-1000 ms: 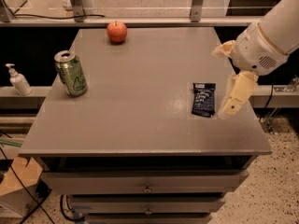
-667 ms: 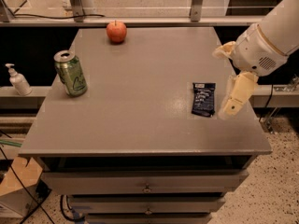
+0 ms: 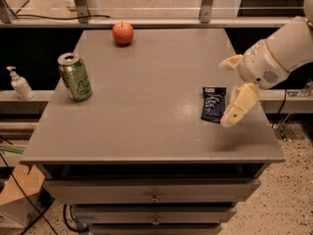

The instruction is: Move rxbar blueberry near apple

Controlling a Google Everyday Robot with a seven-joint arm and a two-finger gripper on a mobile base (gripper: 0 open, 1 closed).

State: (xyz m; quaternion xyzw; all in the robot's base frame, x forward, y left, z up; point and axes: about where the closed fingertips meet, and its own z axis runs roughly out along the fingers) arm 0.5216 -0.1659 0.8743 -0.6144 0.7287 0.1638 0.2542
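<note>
The rxbar blueberry (image 3: 213, 104), a flat dark navy bar with white lettering, lies on the right side of the grey table (image 3: 146, 106). The apple (image 3: 122, 33), red-orange, sits at the far edge, left of the middle. My gripper (image 3: 225, 93) hangs just right of the bar, a little above the table. It is open and empty, with one cream finger (image 3: 229, 62) above and the other finger (image 3: 237, 105) beside the bar's right edge.
A green soda can (image 3: 75, 76) stands upright at the left side of the table. A white pump bottle (image 3: 19, 83) stands on a ledge off the left edge. Drawers sit below the table's front. A rail runs behind the table.
My gripper has shifted slightly left and down, closer to the bar. The bar, apple and can have not moved.
</note>
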